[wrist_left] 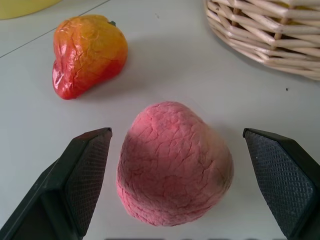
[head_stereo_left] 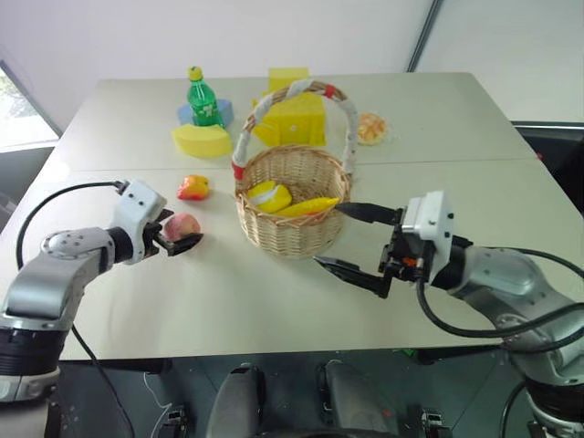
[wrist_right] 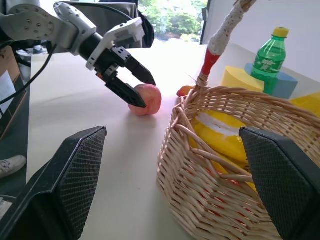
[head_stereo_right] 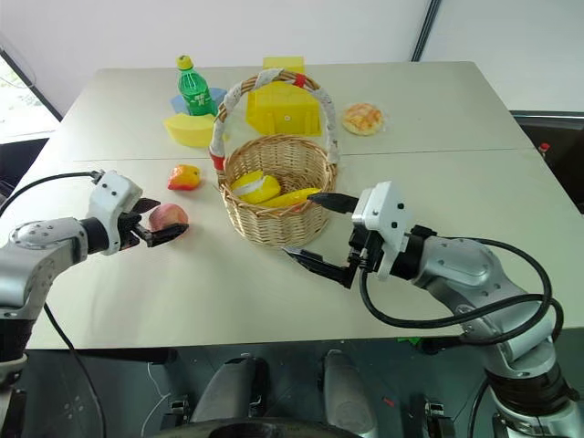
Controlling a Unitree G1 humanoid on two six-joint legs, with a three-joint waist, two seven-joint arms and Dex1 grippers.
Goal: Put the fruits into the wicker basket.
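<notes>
At the left, the left gripper [head_stereo_left: 180,234] lies low over the pale table [head_stereo_left: 274,301], its two black fingers [wrist_left: 82,172] spread wide to either side of the pink peach [head_stereo_left: 182,224], which rests on the table between them; neither pad visibly touches the fruit. Just beyond the peach, nearer the table's far side, sits the red-and-yellow fruit [head_stereo_left: 193,187], well apart from the fingers and a short way left of the wicker basket [head_stereo_left: 292,205]. Farther back stand a yellow half-round wedge [head_stereo_left: 203,140], a green bottle [head_stereo_left: 203,99] on a blue piece [head_stereo_left: 224,111], and a yellow box [head_stereo_left: 294,117] behind the basket's white-wrapped, red-banded handle [head_stereo_left: 301,91]. The basket stands upright near the table's centre and already holds yellow fruit pieces [head_stereo_left: 283,199]. To its right, the right gripper [head_stereo_left: 351,239] points toward the basket wall with its fingers wide apart and nothing between them, one tip close to the rim. A pale orange bun [head_stereo_left: 371,128] lies at the far right of the group, behind the basket.
</notes>
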